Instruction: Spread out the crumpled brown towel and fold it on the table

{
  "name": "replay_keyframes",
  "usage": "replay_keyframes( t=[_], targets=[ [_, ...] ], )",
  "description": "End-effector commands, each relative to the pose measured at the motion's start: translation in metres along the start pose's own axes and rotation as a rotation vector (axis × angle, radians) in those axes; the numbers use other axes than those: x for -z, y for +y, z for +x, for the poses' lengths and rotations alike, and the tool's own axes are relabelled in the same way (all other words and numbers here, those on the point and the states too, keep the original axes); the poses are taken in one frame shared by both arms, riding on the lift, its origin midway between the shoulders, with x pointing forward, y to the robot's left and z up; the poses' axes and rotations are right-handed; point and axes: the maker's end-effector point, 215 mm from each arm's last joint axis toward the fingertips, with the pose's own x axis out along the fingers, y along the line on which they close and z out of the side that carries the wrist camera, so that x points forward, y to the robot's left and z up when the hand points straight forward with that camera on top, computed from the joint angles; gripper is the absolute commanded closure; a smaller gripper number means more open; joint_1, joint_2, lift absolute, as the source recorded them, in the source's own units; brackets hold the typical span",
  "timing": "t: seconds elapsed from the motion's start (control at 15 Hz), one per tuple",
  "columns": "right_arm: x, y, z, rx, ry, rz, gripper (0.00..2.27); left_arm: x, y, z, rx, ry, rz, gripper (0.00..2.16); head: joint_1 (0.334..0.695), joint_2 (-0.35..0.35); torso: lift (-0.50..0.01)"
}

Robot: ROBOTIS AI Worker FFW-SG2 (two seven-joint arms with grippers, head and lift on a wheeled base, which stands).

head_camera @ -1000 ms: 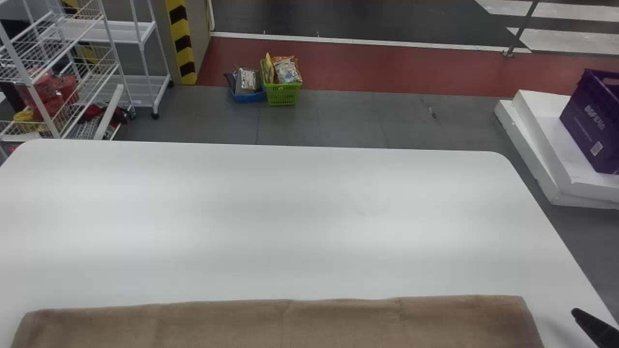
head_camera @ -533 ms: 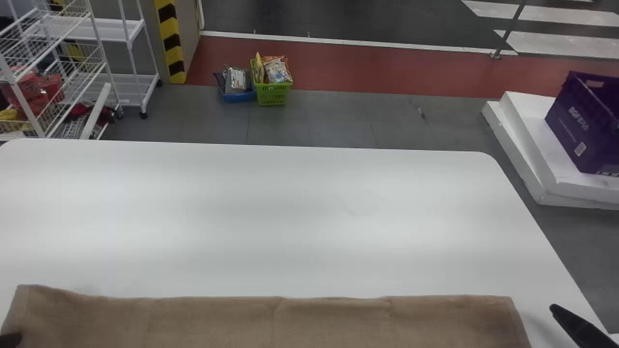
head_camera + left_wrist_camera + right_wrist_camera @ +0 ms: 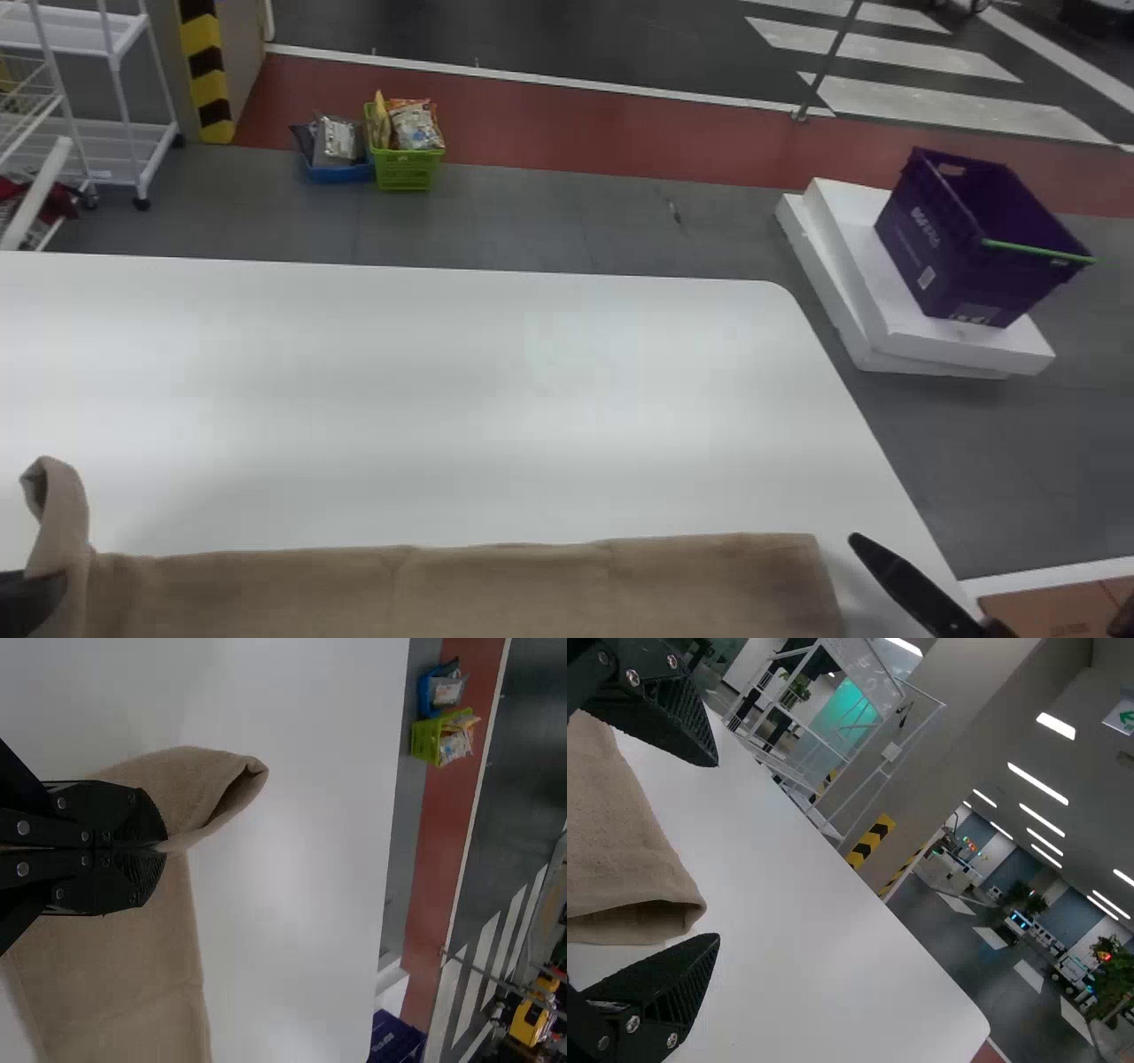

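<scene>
- Left gripper (image 3: 37, 595) is at the near left of the worktop, fingers together and clamped on the brown towel (image 3: 478, 592), with a bit of cloth pinched right at the tips.
- The towel lies as a long band along the near part of the worktop, pretty flat in the middle. By the left gripper its end stands up in a curled flap.
- Right gripper (image 3: 899, 576) is just beside the towel's right end. Its fingers (image 3: 660, 988) are wide apart, and in the wrist view that end shows between them. Can't tell if they touch it.
- Past the towel it's white worktop (image 3: 443, 381) with a rounded far right corner.
- Off to the right on the floor (image 3: 549, 217), a purple crate (image 3: 948, 248) sits on stacked white slabs (image 3: 917, 332).
- Beyond the far edge, left of centre: a green basket (image 3: 405, 168) of packets, right next to a blue one (image 3: 339, 173).
- White rack (image 3: 133, 151) at far left, then a yellow-and-black striped post (image 3: 206, 84).
</scene>
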Motion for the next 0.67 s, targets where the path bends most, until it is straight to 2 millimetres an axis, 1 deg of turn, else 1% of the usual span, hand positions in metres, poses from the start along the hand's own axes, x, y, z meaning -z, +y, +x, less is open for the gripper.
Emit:
replay_keyframes(
  t=[0.0, 0.13, 0.27, 0.33, 0.4, 0.47, 0.6],
  targets=[
    [0.005, 0.003, 0.007, -0.013, 0.008, 0.003, 0.13, 0.003, -0.040, 0.012, 0.069, 0.005, 0.017, 1.71, 0.695, -0.338, -0.127],
    [0.007, 0.005, 0.012, -0.021, 0.014, -0.002, 0.13, 0.000, -0.072, 0.022, 0.108, 0.002, 0.052, 1.71, 0.695, -0.350, -0.127],
    [0.013, 0.006, 0.019, -0.031, 0.022, 0.003, 0.13, 0.003, -0.106, 0.034, 0.159, 0.012, 0.072, 1.71, 0.695, -0.350, -0.127],
    [0.015, 0.006, 0.023, -0.033, 0.027, -0.003, 0.13, 0.000, -0.122, 0.039, 0.170, 0.005, 0.089, 1.71, 0.695, -0.350, -0.127],
    [0.017, 0.006, 0.026, -0.037, 0.029, -0.002, 0.13, -0.011, -0.142, 0.042, 0.197, -0.022, 0.095, 1.71, 0.695, -0.350, -0.127],
    [0.018, 0.006, 0.028, -0.038, 0.031, -0.004, 0.13, -0.015, -0.158, 0.044, 0.217, -0.032, 0.095, 1.71, 0.695, -0.350, -0.127],
    [0.019, 0.008, 0.032, -0.046, 0.035, -0.004, 0.13, -0.013, -0.185, 0.051, 0.228, -0.022, 0.140, 1.71, 0.695, -0.350, -0.127]
  ],
)
